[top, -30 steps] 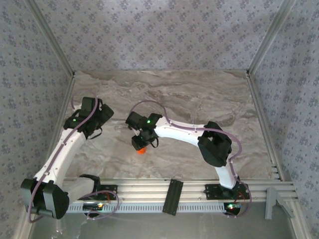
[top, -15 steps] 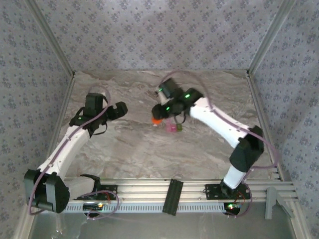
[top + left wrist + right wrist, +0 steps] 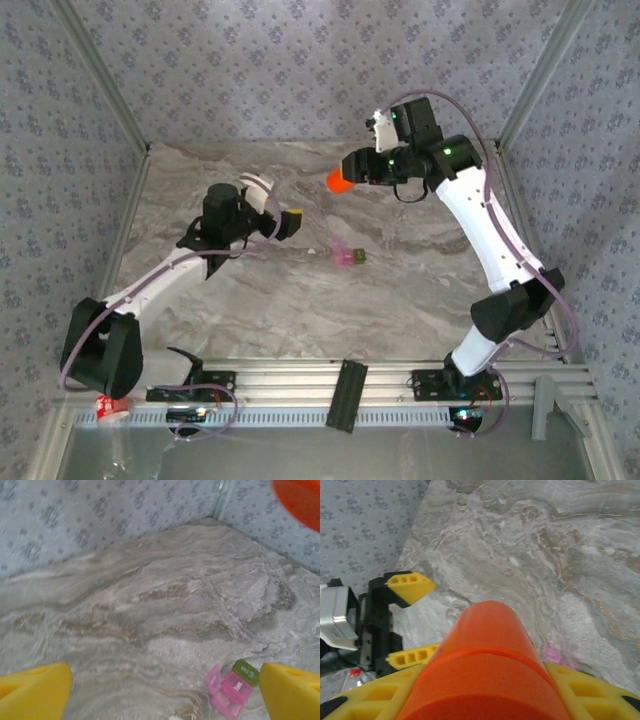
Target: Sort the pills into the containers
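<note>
The right gripper [image 3: 352,168] hangs high above the tabletop [image 3: 300,300] near the far patterned wall [image 3: 300,70]. Its jaws are clamped on an orange bottle [image 3: 339,181] whose end sticks out ahead of them. No label shows on the bottle in the right wrist view.

The left gripper [image 3: 285,222] is held over the tabletop with its jaws spread wide and nothing between them.

The containers [image 3: 348,256], a joined pink and green pair, lie on the marbled tabletop. They are ahead of the left jaws, toward their right-hand side, and well below the right jaws, touching neither.

In the left wrist view the containers [image 3: 232,687] carry small pale markings on their lids, too small to read. The pink compartment's lid looks flipped open. What is inside either compartment cannot be told.
</note>
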Available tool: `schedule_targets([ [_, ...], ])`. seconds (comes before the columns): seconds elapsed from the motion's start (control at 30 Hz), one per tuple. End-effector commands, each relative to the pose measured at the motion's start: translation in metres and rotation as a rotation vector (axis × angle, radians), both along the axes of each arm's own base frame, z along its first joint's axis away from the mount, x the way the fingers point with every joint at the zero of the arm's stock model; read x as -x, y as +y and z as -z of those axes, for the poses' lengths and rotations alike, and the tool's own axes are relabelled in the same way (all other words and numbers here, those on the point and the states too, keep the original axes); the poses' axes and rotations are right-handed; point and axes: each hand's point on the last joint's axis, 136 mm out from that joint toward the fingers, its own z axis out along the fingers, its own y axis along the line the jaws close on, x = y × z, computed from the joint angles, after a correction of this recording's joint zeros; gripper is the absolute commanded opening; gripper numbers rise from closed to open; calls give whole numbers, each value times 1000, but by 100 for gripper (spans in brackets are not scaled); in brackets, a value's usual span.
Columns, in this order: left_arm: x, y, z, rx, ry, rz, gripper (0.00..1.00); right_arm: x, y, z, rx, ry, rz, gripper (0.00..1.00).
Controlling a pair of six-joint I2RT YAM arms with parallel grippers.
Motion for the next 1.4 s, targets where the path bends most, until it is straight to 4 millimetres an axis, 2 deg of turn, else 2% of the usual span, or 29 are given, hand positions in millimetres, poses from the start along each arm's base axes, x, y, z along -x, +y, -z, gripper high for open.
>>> schedule_targets([
  [0.0, 10, -30, -32, -8, -231, 172, 94, 6, 12, 1, -25, 47, -82, 31],
  [0.17, 20, -47, -42, 32, -276, 267, 92, 3, 25, 6, -46, 71, -120, 31],
  [0.4, 27, -52, -60, 81, -324, 309, 91, 9, 49, 17, -53, 113, -189, 31],
  [0.63, 28, -57, -51, 64, -312, 349, 89, 19, 65, 24, -28, 128, -240, 30],
  [0.83, 26, -63, -55, 95, -320, 354, 86, 30, 70, 31, -3, 142, -266, 30],
  [1.1, 30, -75, -60, 102, -322, 395, 78, 35, 72, 41, 18, 156, -276, 30],
  [1.2, 31, -78, -57, 96, -312, 405, 73, 36, 71, 42, 20, 157, -277, 30],
  [1.37, 32, -78, -50, 86, -283, 400, 72, 36, 68, 41, 27, 152, -270, 30],
])
